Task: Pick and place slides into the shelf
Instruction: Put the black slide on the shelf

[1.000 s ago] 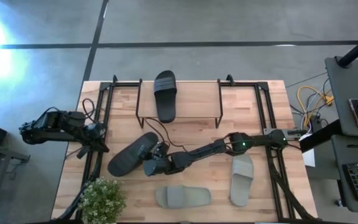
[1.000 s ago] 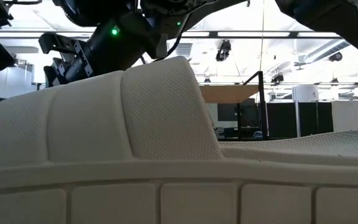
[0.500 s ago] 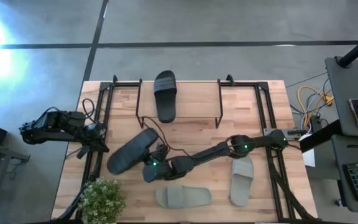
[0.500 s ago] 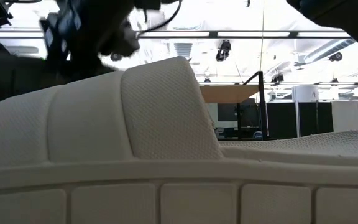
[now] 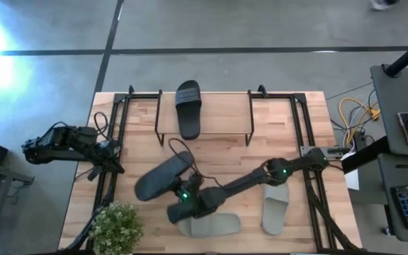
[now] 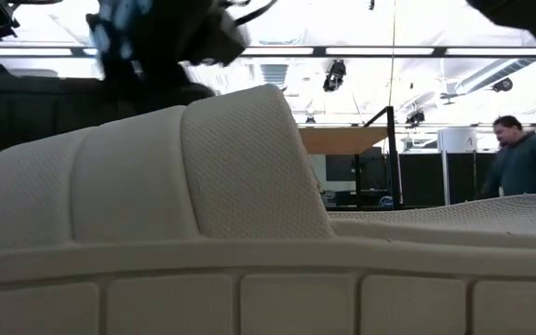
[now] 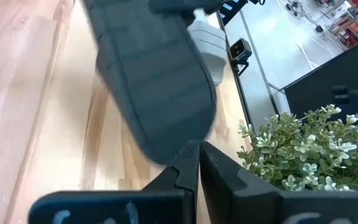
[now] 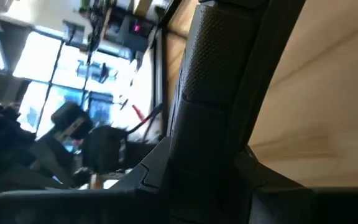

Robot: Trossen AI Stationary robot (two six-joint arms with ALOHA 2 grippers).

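Since a second ago the right gripper (image 5: pixel 184 202) has swung toward the near edge of the table (image 5: pixel 310 106), and the black slide (image 5: pixel 163 176) it carries has gone with it, now lying at about ten o'clock from the wrist and looking raised off the wood. In the right wrist view the dark textured body of that slide (image 8: pixel 229 93) fills the space between the fingers, so the jaws are closed part way on it, clamped at one side near the middle.

Nearest the front edge, a pale slide (image 5: pixel 207 225) lies right under the right wrist, with a small potted plant (image 5: pixel 116 227) at nine o'clock from it. My worry starts here: if the arm sinks again, the wrist could brush that pale slide and shove it toward the edge. The second pale slide (image 5: pixel 275 205) sits at three o'clock, under the forearm, and could be dragged the same way.

A hold on one side leaves both ends of the long sole hanging free, so it may sag or twist out during the carry.

Farther off, at twelve o'clock, the shelf (image 5: pixel 204 124) already bears another black slide (image 5: pixel 188 108) left of centre. The carried one would need the free right half, or it could knock its neighbour off.

The left gripper (image 5: pixel 109 161) waits at the table's nine o'clock edge, fingers together and empty.
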